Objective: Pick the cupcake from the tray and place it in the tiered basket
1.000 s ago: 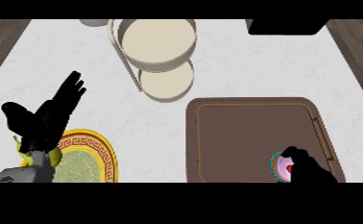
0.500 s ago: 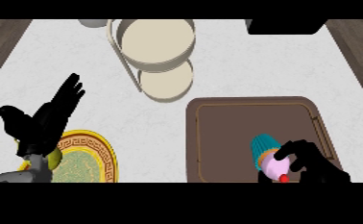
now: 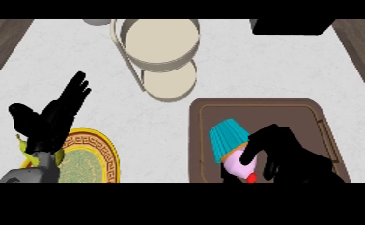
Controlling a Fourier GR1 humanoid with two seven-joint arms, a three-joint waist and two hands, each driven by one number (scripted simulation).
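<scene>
The cupcake point(image 3: 230, 144), teal wrapper with pink icing and a red top, is held tipped over above the brown tray point(image 3: 257, 113), wrapper pointing up-left. My right hand point(image 3: 281, 151) curls over its icing end at the tray's lower middle, fingers round the pink part. The tiered basket point(image 3: 160, 40) stands at the back centre, a large cream tier above a smaller one point(image 3: 170, 80). My left hand point(image 3: 50, 118) rests open at the left, fingers up.
A yellow-rimmed plate with a green centre point(image 3: 89, 159) lies at the lower left under my left forearm. A black object point(image 3: 292, 26) sits at the back right. Dark counter edges run along both sides.
The cupcake has been lifted by my right hand, tipped over and shifted left and up over the tray. The left hand has not moved.
</scene>
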